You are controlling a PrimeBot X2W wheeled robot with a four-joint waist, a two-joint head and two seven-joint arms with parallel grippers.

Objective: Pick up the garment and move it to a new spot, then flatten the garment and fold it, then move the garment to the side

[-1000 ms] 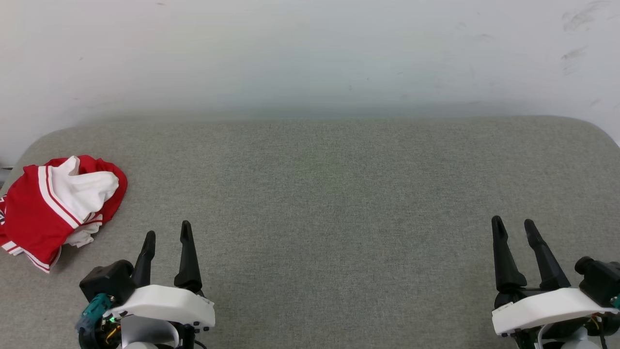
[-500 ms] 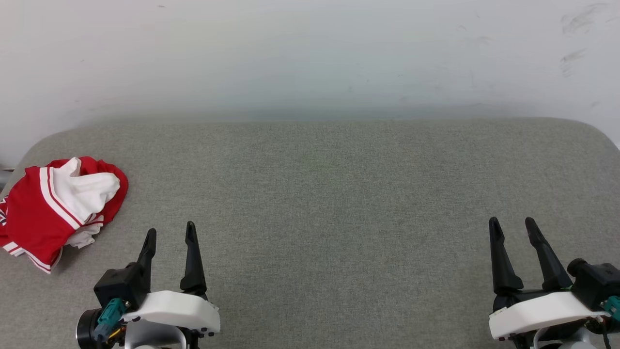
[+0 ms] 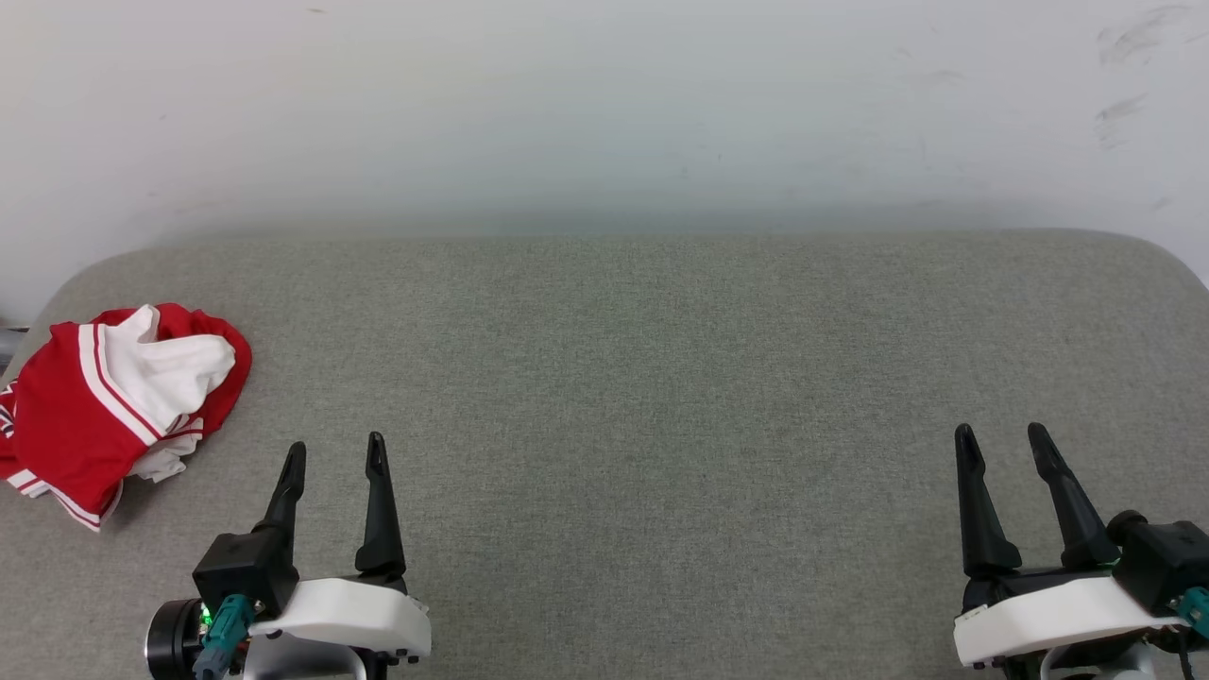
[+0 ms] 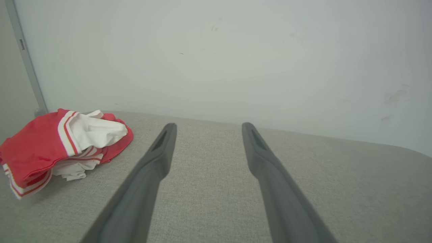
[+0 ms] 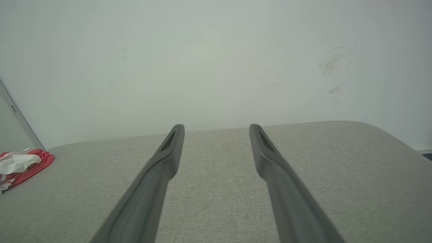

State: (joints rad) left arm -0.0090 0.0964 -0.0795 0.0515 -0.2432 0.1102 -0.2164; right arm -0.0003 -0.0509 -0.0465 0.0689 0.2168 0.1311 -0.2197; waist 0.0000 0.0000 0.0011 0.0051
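The garment (image 3: 85, 416), a red shirt with white sleeves and striped trim, lies crumpled in a heap at the far left of the grey padded table (image 3: 642, 378). The same heap, the garment (image 4: 54, 145), sits left of the fingers in the left wrist view, and the garment (image 5: 20, 167) shows small at the left edge of the right wrist view. My left gripper (image 3: 336, 451) stands open at the lower left, to the right of the heap and apart from it, nothing between its fingers. At the lower right my right gripper (image 3: 1001, 436) is open too, holding nothing.
A pale wall (image 3: 604, 104) rises right behind the table's far edge. The table's rounded corners show at the far left and far right. A grey upright strip (image 4: 27, 60) runs up the wall at the left.
Both grippers have drawn back slightly toward the lower edge, the left one also shifting a little to the right. The garment has not moved.
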